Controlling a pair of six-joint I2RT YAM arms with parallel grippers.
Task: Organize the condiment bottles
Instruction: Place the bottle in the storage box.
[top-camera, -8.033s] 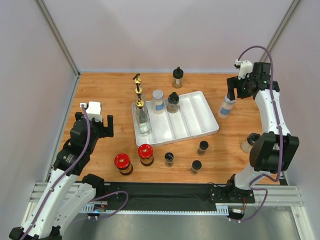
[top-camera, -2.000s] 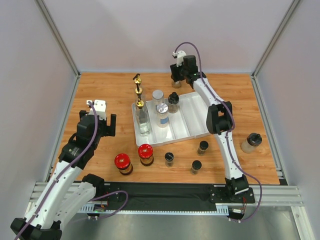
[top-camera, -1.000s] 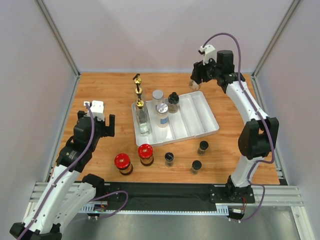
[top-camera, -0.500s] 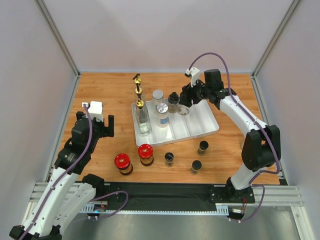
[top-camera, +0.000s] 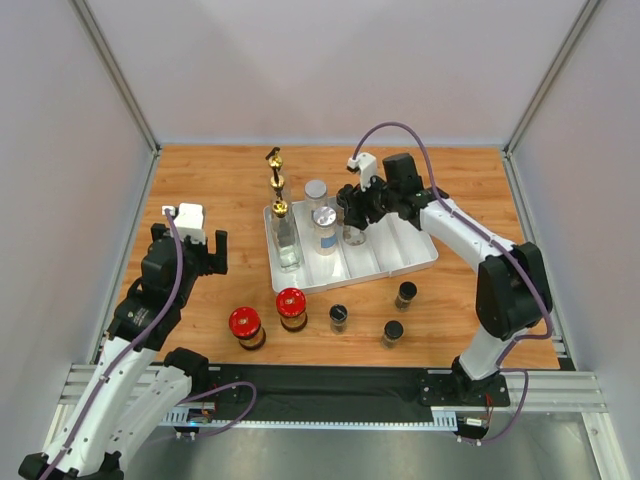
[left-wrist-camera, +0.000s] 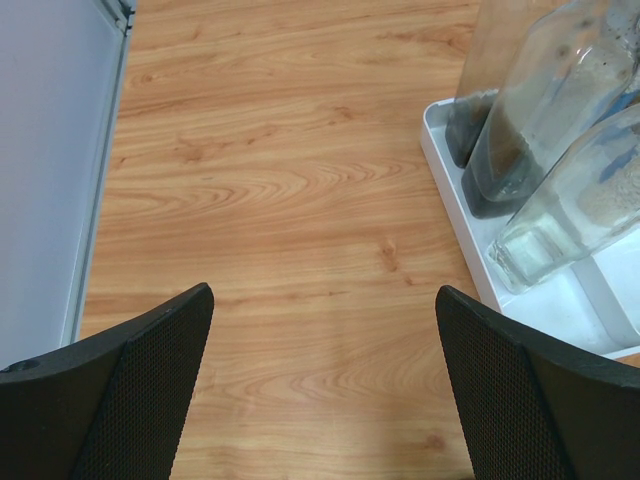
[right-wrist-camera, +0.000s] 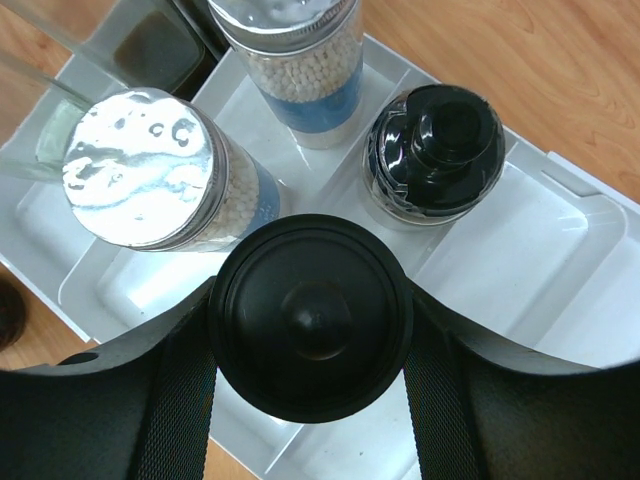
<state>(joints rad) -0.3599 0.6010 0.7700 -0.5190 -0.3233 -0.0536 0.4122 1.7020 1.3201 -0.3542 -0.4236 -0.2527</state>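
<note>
My right gripper (top-camera: 355, 215) is shut on a black-capped clear jar (right-wrist-camera: 310, 318) and holds it over the third lane of the white divided tray (top-camera: 400, 250), in front of another black-capped jar (right-wrist-camera: 435, 152). Two silver-lidded jars (right-wrist-camera: 150, 170) and tall gold-spouted bottles (top-camera: 283, 235) stand in the tray's left lanes. Two red-lidded jars (top-camera: 245, 323) and three small black-capped spice jars (top-camera: 392, 331) stand on the table in front of the tray. My left gripper (left-wrist-camera: 325, 390) is open and empty over bare wood left of the tray.
The tray's corner and the glass bottles (left-wrist-camera: 540, 150) show at the right of the left wrist view. A metal frame post (left-wrist-camera: 100, 160) runs along the table's left edge. Grey walls enclose the wooden table (top-camera: 200, 190).
My right arm carried the black-capped jar from the back of the table over the tray. The left arm has barely moved.
</note>
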